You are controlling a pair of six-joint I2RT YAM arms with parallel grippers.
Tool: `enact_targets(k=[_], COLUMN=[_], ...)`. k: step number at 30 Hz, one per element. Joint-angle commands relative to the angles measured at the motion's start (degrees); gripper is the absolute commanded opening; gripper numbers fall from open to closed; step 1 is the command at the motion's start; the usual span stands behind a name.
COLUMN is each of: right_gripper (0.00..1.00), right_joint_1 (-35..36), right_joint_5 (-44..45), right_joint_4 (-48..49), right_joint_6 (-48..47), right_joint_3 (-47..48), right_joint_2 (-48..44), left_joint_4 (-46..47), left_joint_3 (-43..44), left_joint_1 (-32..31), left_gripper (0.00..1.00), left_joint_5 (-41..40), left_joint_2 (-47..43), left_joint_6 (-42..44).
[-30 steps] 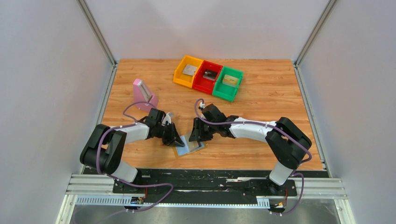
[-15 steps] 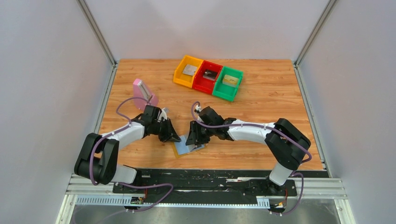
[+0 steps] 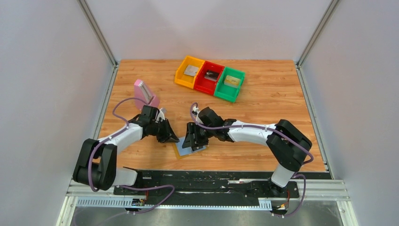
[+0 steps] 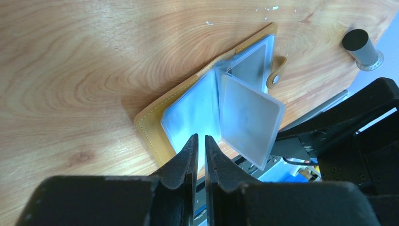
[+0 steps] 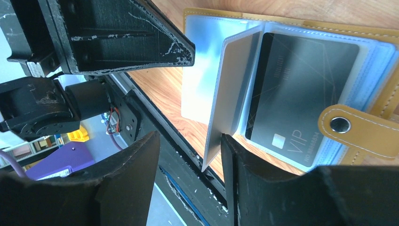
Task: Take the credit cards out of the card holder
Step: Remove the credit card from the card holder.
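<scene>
Card holder [image 3: 190,147] is lying open on the table [image 3: 263,117] near the front edge, mustard-tan side down, light blue see-through sleeves up, with one sleeve [image 4: 247,120] standing up on edge. There's a dark grey credit card [image 5: 294,92] marked VIP still in the sleeve by the snap tab [image 5: 362,129]. Three more are out back: silver-grey card [image 3: 190,70] in the yellow bin [image 3: 179,75], dark card [image 3: 211,74] in the red bin [image 3: 203,87], golden card [image 3: 231,80] in the green bin [image 3: 227,96].
</scene>
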Motion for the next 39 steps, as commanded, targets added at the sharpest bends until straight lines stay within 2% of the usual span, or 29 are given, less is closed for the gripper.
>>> enact_targets(k=[1,8,15,24,39], right_gripper=[0.55,0.57,0.52,0.39,0.40], right_joint_1=[0.40,0.18,-0.42,-1.56,-1.60], right_joint_5=[-2.77,-3.11,-0.72,3.69,2.59], right_joint_4=[1.95,1.64,1.32,0.35,0.75], right_joint_6=[-1.62,-2.55,-2.07,-2.33,-2.38], right_joint_3=[3.33,3.58,2.87,3.32,5.76], right_joint_2=[1.61,1.41,0.67,2.19,7.55], left_joint_4=[-2.77,-5.05,-3.22,-2.27,1.21], left_joint_3=[2.83,4.17,2.68,-0.73,-2.66], left_joint_1=[0.58,0.65,0.59,0.61,0.59], left_gripper=[0.18,0.20,0.20,0.17,0.15], left_joint_5=[-2.31,-4.39,-1.79,-2.93,-3.20], left_joint_2=[-4.06,-8.83,-8.49,-5.25,-0.04], left_joint_6=[1.31,0.77,0.22,0.78,1.43])
